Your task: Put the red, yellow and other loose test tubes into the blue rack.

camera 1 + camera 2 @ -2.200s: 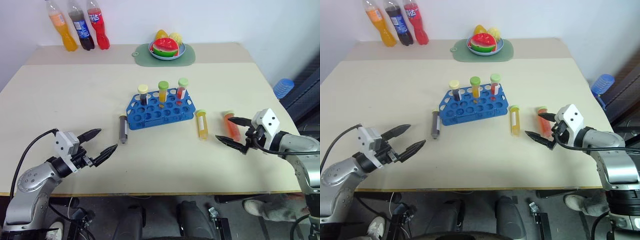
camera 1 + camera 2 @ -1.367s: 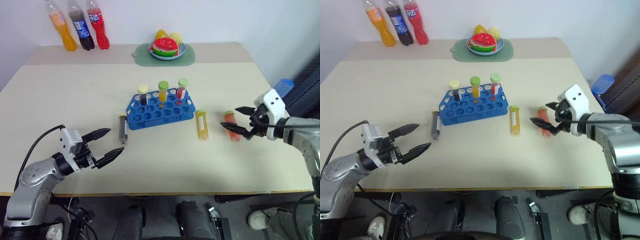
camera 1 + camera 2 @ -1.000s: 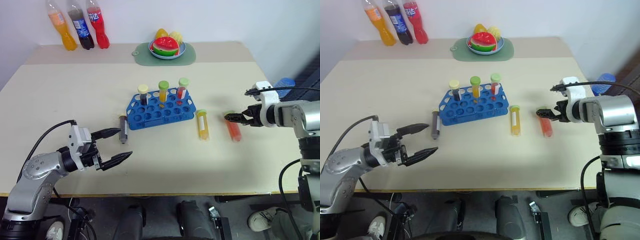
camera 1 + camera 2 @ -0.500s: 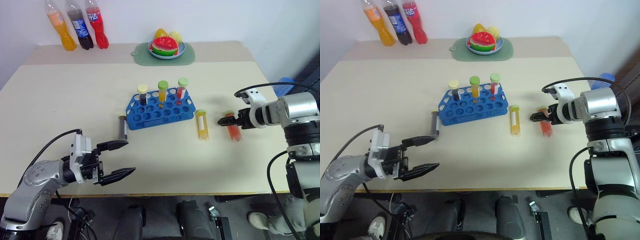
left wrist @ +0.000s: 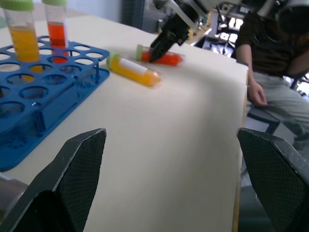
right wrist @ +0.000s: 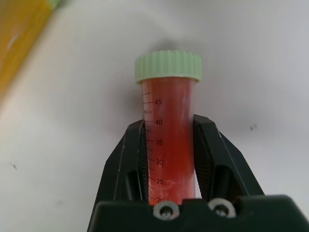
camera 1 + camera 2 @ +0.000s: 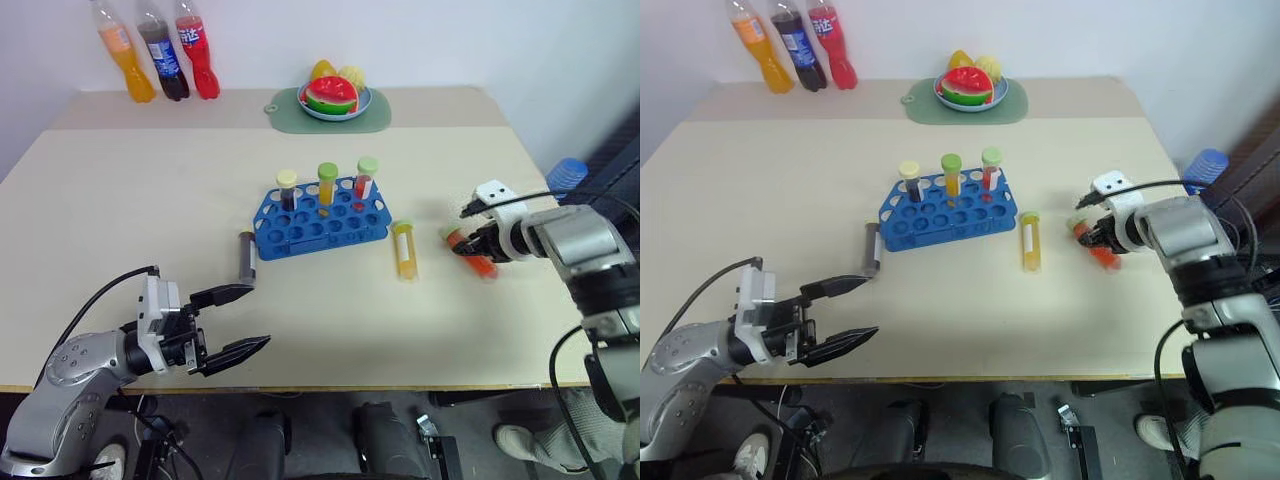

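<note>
Right gripper grips the red tube
Its fingers pinch it lying on the surface; left gripper fingers spread apart, empty.

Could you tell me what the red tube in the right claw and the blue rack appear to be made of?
The red tube looks like clear glossy plastic, possibly glass: the liquid shows through and printed graduations sit on its wall; its ribbed pale green cap looks like matte plastic. The blue rack looks like moulded plastic: one uniform bright colour with a grid of round holes.
</note>
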You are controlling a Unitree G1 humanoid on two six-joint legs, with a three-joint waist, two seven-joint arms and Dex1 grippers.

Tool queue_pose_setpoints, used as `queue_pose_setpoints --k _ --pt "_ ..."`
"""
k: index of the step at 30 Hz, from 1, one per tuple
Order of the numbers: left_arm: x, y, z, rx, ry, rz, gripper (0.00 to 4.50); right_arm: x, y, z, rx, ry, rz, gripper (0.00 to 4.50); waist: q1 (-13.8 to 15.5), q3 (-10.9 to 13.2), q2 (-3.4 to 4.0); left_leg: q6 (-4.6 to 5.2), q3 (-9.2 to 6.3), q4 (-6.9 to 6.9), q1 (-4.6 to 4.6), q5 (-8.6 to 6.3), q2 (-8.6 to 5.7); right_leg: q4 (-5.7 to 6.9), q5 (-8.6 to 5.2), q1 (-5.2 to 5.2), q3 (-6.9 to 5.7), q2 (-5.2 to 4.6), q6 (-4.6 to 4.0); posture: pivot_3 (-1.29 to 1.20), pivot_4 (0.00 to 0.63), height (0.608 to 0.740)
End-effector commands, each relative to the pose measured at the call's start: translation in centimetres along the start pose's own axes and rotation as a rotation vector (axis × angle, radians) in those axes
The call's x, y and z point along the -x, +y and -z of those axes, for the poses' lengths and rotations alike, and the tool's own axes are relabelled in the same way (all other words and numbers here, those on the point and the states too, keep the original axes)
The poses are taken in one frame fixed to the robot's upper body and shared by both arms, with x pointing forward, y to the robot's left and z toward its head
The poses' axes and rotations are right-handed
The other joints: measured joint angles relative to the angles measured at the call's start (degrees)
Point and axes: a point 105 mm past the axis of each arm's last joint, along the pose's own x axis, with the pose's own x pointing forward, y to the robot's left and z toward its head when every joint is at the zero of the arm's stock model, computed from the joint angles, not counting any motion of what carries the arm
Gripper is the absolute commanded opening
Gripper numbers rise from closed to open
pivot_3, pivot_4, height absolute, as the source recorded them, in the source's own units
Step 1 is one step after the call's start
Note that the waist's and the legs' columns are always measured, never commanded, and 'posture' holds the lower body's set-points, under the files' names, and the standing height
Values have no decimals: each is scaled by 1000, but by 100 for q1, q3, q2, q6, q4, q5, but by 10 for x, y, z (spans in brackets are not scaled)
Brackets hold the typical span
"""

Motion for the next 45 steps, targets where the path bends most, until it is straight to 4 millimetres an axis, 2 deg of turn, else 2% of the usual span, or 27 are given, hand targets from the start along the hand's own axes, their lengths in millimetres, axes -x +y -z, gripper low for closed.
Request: queue_pose_setpoints --k 1,3,5,7,9,13,17,21,31,40,45 --pt "0 0 -7 -37 -28 -9 4500 16 -1 -35 155 -320 62 794 0 -3 -10 0 -2 -1 0 0 0 -7 0 4 -1 1 1 0 150 740" --pt "0 1 -6 -38 -28 -13 4500 34 8 -54 116 -512 37 794 -34 1 -2 0 4 0 0 0 0 -11 4 5 1 0 5 0 150 740" --pt "0 2 -7 -41 -34 -14 4500 53 29 -73 135 -737 25 794 -55 4 6 1 12 -4 2 0 6 -8 6 -3 6 4 5 0 150 740" --pt "-1 4 -9 -47 -40 -13 4500 67 49 -83 161 -906 8 794 -35 5 8 1 3 -12 1 0 11 5 5 -11 5 11 4 0 150 740" --pt "-3 7 -11 -54 -47 -10 4500 72 66 -90 89 -1042 -10 794 -11 7 12 1 -3 -15 -2 -1 13 7 4 -17 4 16 3 0 150 740" --pt "-7 11 -13 -56 -64 1 4500 63 83 -105 3 -1174 -6 794 -3 9 15 1 -5 -9 -3 0 4 8 5 -12 3 1 4 0 150 740" --pt "-7 12 -17 -56 -78 3 4500 46 107 -123 -77 -1296 -21 794 -19 10 16 0 -7 -10 -2 0 1 8 5 -14 3 2 4 0 150 740" --pt "-5 12 -18 -60 -71 -7 4500 33 115 -128 -92 -1315 -7 794 -21 13 22 0 -8 -16 -2 0 5 18 5 -26 4 5 2 0 150 740" --pt "-2 8 -23 -61 -93 -47 4500 -6 113 -121 -101 -1281 37 794 -33 14 24 0 -7 -15 -3 0 4 22 4 -27 4 5 2 0 150 740" --pt "3 2 -24 -52 -88 -76 4500 -26 122 -124 -126 -1266 23 794 -69 13 24 -1 -6 -13 3 0 4 24 4 -23 6 5 2 0 150 740" --pt "2 0 -24 -45 -89 -77 4500 -29 125 -126 -150 -1276 23 794 -150 14 25 -1 -8 -15 4 0 4 27 4 -23 6 8 1 0 150 740"
